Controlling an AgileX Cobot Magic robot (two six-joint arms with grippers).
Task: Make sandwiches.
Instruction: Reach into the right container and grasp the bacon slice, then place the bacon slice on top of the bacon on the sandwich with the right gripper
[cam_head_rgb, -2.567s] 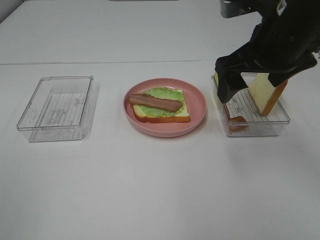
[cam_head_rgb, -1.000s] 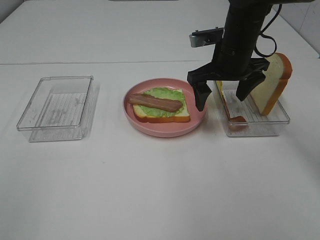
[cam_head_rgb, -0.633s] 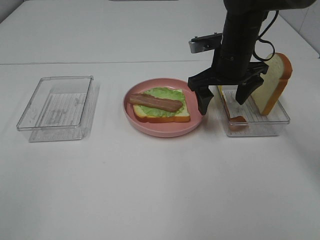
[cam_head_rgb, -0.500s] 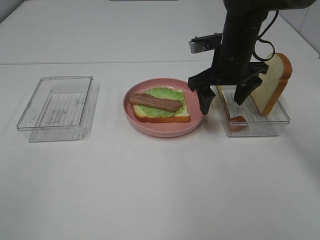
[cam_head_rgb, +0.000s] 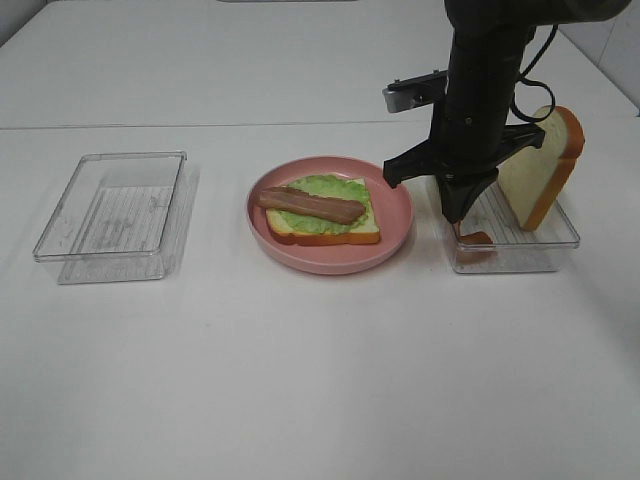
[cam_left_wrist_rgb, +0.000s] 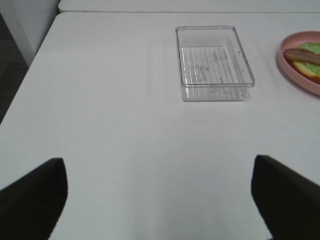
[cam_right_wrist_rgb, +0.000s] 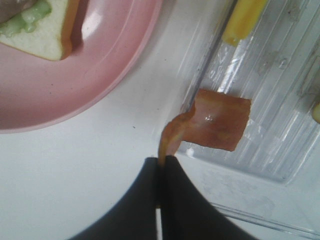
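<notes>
Fingers of the right pincer (cam_head_rgb: 458, 217) are pressed together, and they pinch the thin end of a loose bacon strip (cam_right_wrist_rgb: 217, 120). That end curls up to the black tips. The other end of the strip lies flat on the ribbed floor of the right tray (cam_head_rgb: 520, 256). The pinch is at the tray's 7 o'clock corner, close to the wall on the plate's side.

From the high camera, the pink plate (cam_head_rgb: 400, 200) sits in the middle of the white table (cam_head_rgb: 320, 380). The right tray is just beside the plate, at its 3 o'clock. The left tray (cam_head_rgb: 60, 250) is well apart from the plate, at its 9 o'clock.

The sandwich is on the plate. A bottom bread slice (cam_head_rgb: 366, 232) lies flat there. A green lettuce leaf (cam_head_rgb: 325, 186) lies on the bread. One bacon strip on top (cam_head_rgb: 310, 205) lies across the leaf, from 10 o'clock to 4 o'clock.

A second bread slice (cam_head_rgb: 540, 165) stands tilted at the 3 o'clock side of the right tray, with its top sticking out over the rim. A yellow cheese slice (cam_right_wrist_rgb: 244, 17) stands along the tray's 9 o'clock wall, and the arm hides most of it from the high camera.

The left pincer (cam_left_wrist_rgb: 157, 159) is spread wide and holds nothing. It hangs over bare table, well apart from the left tray.
</notes>
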